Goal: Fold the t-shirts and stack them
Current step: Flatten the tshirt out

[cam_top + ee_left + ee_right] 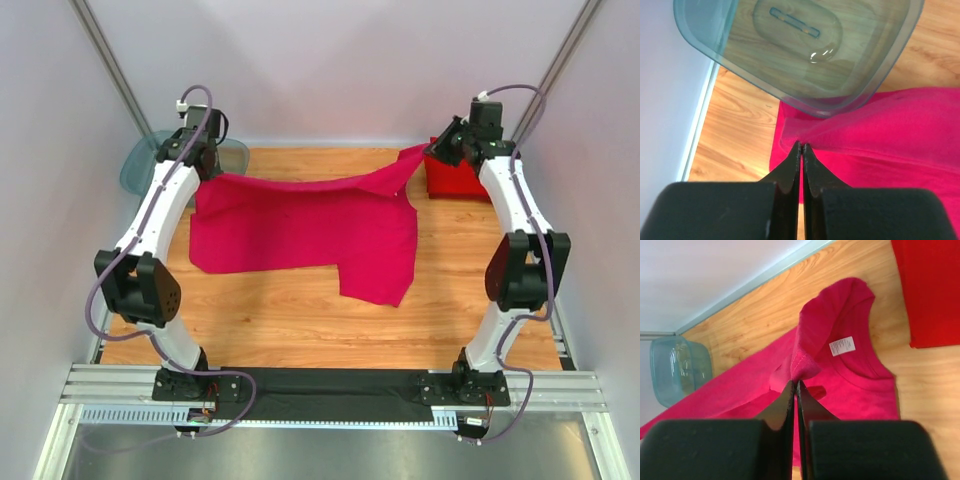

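Nearest strip of the desk [300,320] is bare wood, well short of the tub [150,165].

Magenta t-shirt [300,235] starts just beside the tub and runs away to its right. Its lower part lies on the desk and its top edge is raised in a sagging line.

Left gripper [801,147] is clenched on a fold at the shirt's edge, right next to the tub's near corner. Can't tell whether cloth and tub touch.

Right gripper [795,385] is clenched on a bunched ridge of shirt beside the collar, well right of the tub, close to the white neck label [842,346].

Red folded t-shirt [455,180] sits furthest right of the tub, just past the right gripper, at the back of the desk.

Handling, my read:
- Light, limp, no stiffness, so it sags between the two pinches and folds wherever it's unsupported.
- Not fragile.
- A thin single layer can creep out of a fingertip pinch.
- Best holds are doubled cloth such as hem, shoulder seam or collar rib, taken as a matched pair.
- Keep both pinches level, or the edge skews and the fold goes crooked.
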`<action>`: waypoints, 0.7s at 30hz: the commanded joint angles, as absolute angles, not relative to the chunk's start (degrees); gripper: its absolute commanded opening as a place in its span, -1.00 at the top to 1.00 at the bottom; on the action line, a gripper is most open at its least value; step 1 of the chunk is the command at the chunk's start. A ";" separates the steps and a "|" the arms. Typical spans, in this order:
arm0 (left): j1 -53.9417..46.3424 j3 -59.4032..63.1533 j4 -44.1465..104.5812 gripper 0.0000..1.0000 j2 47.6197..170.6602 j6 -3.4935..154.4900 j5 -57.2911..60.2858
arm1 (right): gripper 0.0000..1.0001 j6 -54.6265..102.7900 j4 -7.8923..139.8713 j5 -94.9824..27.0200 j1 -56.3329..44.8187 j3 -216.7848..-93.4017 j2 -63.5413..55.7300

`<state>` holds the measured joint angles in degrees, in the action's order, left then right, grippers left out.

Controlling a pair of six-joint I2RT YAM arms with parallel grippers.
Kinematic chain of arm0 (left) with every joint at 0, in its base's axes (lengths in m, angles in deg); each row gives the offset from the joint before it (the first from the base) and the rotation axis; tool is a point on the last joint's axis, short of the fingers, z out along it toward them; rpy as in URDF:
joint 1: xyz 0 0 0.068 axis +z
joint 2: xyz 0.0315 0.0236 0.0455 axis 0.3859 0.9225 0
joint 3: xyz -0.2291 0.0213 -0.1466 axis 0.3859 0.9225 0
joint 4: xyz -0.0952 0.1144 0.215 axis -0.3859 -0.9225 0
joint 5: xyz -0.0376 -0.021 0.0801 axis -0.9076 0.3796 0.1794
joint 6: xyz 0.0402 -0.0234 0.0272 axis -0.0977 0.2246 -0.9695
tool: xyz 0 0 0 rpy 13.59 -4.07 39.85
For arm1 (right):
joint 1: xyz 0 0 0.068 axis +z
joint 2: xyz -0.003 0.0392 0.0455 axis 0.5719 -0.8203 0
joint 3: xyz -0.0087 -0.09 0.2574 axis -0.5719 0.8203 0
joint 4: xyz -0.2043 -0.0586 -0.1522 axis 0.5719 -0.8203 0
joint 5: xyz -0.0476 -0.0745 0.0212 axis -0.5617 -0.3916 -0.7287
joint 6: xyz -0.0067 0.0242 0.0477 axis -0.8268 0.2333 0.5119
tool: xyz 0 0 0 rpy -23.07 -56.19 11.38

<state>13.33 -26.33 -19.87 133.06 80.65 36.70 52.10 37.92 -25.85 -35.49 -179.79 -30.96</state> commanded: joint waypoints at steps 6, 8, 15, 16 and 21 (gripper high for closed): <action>12.59 -34.50 -25.23 1.00 109.78 88.34 30.24 | 0.99 53.65 15.80 -36.96 -38.31 -194.24 -4.32; 12.59 -33.89 -25.67 1.00 103.39 89.32 27.69 | 0.99 55.14 11.77 -38.19 -38.31 -195.12 3.38; 12.59 -25.37 -26.64 1.00 83.41 92.30 25.41 | 0.99 60.94 10.41 -39.43 -38.31 -188.90 27.99; 12.59 -25.45 -27.51 1.00 80.35 93.61 25.49 | 0.99 61.64 8.77 -39.34 -38.40 -188.88 29.70; 12.59 -32.72 -33.91 1.00 77.41 93.89 24.09 | 0.99 62.27 -2.74 -41.09 -38.31 -206.23 32.26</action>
<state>12.55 -29.74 -28.94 75.25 92.47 25.83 60.36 5.59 -39.08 -38.35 -200.05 34.98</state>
